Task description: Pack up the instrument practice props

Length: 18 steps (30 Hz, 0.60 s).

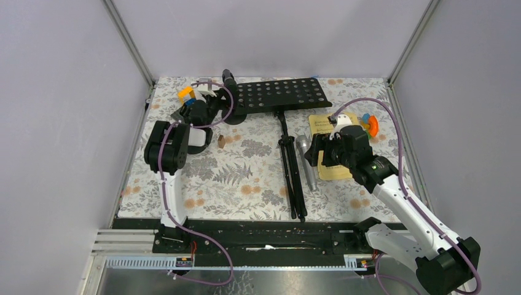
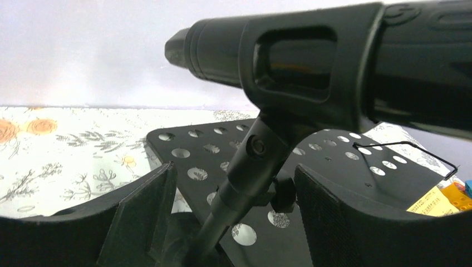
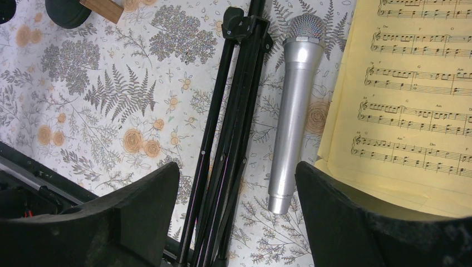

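Note:
The black microphone (image 2: 311, 61) sits in a clip on a short black post (image 2: 245, 183) at the table's back left. My left gripper (image 2: 234, 217) is open with that post between its fingers, not touching; it also shows in the top view (image 1: 214, 106). The perforated music rack (image 1: 279, 95) lies flat behind, its folded tripod legs (image 3: 228, 139) running toward the near edge. The silver microphone (image 3: 292, 111) lies beside the legs, next to the yellow sheet music (image 3: 412, 94). My right gripper (image 3: 236, 222) is open above the legs and the microphone's tail, holding nothing.
A yellow-and-blue block build (image 1: 187, 93) stands by the left arm. A small orange-green-blue toy (image 1: 368, 123) lies right of the sheet music. A small wooden block (image 1: 221, 141) and a post's disc base (image 3: 67, 11) sit mid-left. Frame walls enclose the floral table (image 1: 246, 178).

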Each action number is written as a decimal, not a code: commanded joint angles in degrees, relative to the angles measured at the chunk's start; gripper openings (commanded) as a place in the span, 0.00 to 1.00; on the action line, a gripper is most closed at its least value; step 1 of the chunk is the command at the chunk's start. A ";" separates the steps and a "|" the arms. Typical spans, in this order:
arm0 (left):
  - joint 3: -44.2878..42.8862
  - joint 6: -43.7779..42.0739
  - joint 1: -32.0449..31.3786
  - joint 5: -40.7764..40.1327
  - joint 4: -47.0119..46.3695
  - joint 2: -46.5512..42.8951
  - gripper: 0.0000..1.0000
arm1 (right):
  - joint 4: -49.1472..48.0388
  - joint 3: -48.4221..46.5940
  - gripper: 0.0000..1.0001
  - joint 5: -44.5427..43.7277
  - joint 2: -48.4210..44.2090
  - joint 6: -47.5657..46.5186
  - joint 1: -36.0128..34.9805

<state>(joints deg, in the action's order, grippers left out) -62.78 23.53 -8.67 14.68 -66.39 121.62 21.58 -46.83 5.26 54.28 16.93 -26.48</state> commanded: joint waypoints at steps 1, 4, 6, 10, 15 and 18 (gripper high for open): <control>-4.13 2.16 1.23 3.76 -7.10 2.13 0.80 | 0.73 -1.42 0.83 0.11 0.23 -1.13 0.11; -5.51 2.60 1.37 6.17 -8.12 3.46 0.77 | 0.82 -1.51 0.83 0.10 0.29 -1.11 0.11; -6.21 3.02 1.53 7.68 -8.86 4.11 0.72 | 0.99 -1.42 0.83 -0.03 0.36 -1.11 0.11; -6.73 3.28 1.80 10.77 -10.86 4.68 0.55 | 1.09 -1.35 0.83 -0.16 0.52 -1.11 0.16; -4.76 2.98 2.14 13.52 -13.29 2.98 0.29 | 1.09 -1.42 0.84 0.04 0.71 -0.93 0.13; -1.74 1.85 2.41 11.77 -13.76 -0.34 0.15 | 1.10 -1.47 0.84 0.28 0.23 -0.80 0.11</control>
<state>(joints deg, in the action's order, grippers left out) -66.89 25.41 -6.55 25.10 -74.32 125.78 22.37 -46.83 5.23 54.78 16.71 -26.48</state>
